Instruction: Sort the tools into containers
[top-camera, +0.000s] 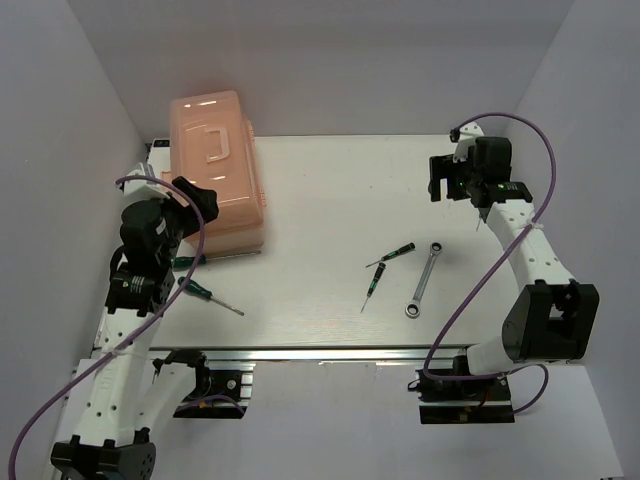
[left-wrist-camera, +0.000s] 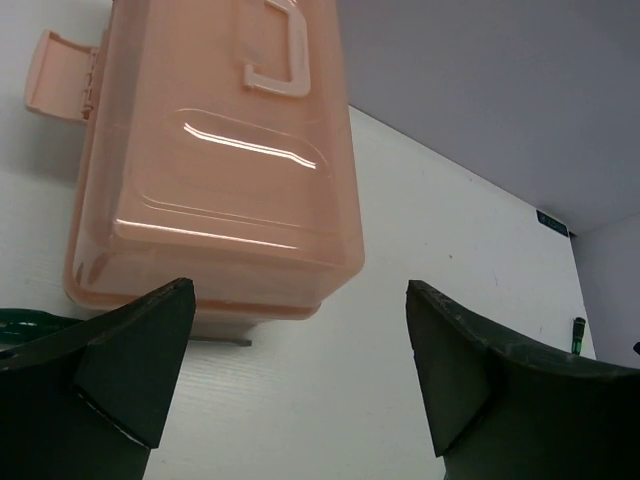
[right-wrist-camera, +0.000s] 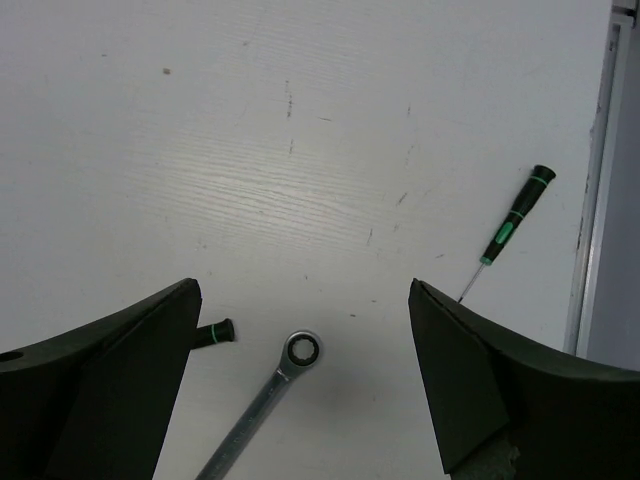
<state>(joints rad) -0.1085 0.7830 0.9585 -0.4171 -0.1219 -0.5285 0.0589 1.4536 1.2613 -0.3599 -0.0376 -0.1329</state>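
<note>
— Both stand apart, empty: left pincer (left-wrist-camera: 298, 335) hangs just before the toolbox (top-camera: 218, 165), right pincer (right-wrist-camera: 303, 335) well right of it.
— Tools?
— Wrench (top-camera: 424, 282) and tiny screwdrivers (top-camera: 392, 254) lie on the counter (top-camera: 320, 190) right of the toolbox; longer screwdrivers (top-camera: 208, 295) by its near end.
— Risk?
— Lid looks shut; thin shafts may roll from a pinch.
</note>
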